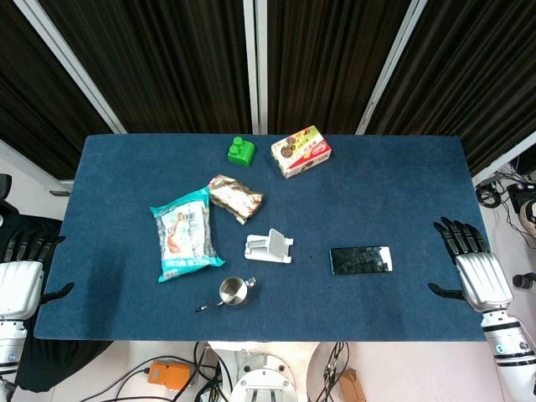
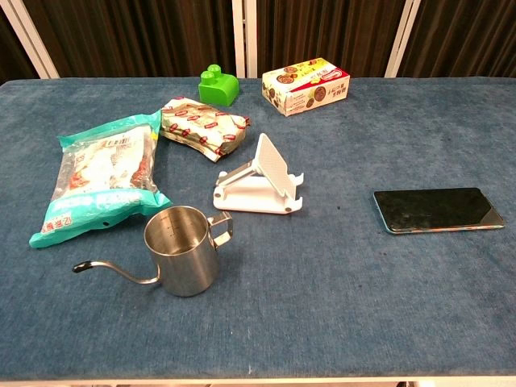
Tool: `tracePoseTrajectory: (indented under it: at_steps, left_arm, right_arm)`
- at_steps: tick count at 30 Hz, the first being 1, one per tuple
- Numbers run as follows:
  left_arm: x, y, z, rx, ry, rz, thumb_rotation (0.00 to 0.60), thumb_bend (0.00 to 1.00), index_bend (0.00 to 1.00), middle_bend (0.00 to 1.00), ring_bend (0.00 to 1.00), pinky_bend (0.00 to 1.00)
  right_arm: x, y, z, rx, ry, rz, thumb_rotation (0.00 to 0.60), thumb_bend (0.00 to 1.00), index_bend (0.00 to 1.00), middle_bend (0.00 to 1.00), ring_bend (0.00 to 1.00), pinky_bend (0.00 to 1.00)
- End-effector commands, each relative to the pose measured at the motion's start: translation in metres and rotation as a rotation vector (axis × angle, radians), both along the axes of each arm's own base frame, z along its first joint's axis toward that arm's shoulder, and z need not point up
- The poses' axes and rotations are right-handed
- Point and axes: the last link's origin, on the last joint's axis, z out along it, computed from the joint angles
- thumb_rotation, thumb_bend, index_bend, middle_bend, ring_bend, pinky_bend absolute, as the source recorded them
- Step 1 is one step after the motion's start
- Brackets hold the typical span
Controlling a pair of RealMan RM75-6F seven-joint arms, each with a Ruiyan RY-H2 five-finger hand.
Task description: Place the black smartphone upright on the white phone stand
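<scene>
The black smartphone [image 1: 361,260] [image 2: 437,210] lies flat, screen up, on the blue table, right of centre. The white phone stand [image 1: 270,247] [image 2: 262,183] sits a little to its left near the table's middle, its backrest tilted up and nothing on it. My right hand [image 1: 469,260] hovers at the table's right edge, fingers spread and holding nothing, well right of the phone. At the left edge my left hand [image 1: 23,270] is open too, far from both. Neither hand shows in the chest view.
A steel gooseneck pitcher [image 1: 234,291] [image 2: 179,250] stands in front of the stand. A teal snack bag [image 1: 184,233] [image 2: 101,176] and a small brown packet [image 1: 234,197] [image 2: 199,124] lie to the left. A green block [image 1: 241,151] [image 2: 218,86] and a snack box [image 1: 301,151] [image 2: 306,85] sit at the back.
</scene>
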Motion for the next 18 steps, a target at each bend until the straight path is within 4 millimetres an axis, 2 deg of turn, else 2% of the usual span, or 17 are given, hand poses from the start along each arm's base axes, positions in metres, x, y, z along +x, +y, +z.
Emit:
tracePoseTrajectory:
  at_steps: [1, 8, 11, 14, 18]
  left_arm:
    - [-0.001, 0.002, -0.001, -0.001, -0.004, 0.001, 0.600, 0.04, 0.20, 0.17, 0.09, 0.00]
    - [0.000, 0.003, -0.006, -0.012, -0.009, -0.009, 0.600, 0.04, 0.20, 0.17, 0.09, 0.00]
    - [0.000, 0.004, -0.006, -0.011, -0.014, -0.008, 0.600, 0.04, 0.20, 0.17, 0.09, 0.00]
    - [-0.001, 0.004, -0.007, -0.012, -0.014, -0.008, 0.600, 0.04, 0.20, 0.17, 0.09, 0.00]
    - [-0.002, 0.005, -0.007, -0.012, -0.016, -0.006, 0.600, 0.04, 0.20, 0.17, 0.09, 0.00]
  right_arm:
    - [0.009, -0.006, -0.011, 0.022, -0.021, 0.019, 0.600, 0.16, 0.00, 0.07, 0.00, 0.14]
    - [0.032, -0.022, -0.067, 0.265, 0.022, 0.034, 0.600, 0.16, 0.00, 0.07, 0.00, 0.15]
    - [0.038, -0.033, -0.089, 0.348, 0.050, 0.019, 0.600, 0.16, 0.01, 0.05, 0.00, 0.11]
    - [0.042, -0.043, -0.107, 0.384, 0.075, 0.018, 0.600, 0.18, 0.05, 0.03, 0.00, 0.06]
    - [0.047, -0.058, -0.132, 0.418, 0.091, 0.007, 0.600, 0.20, 0.13, 0.02, 0.00, 0.05]
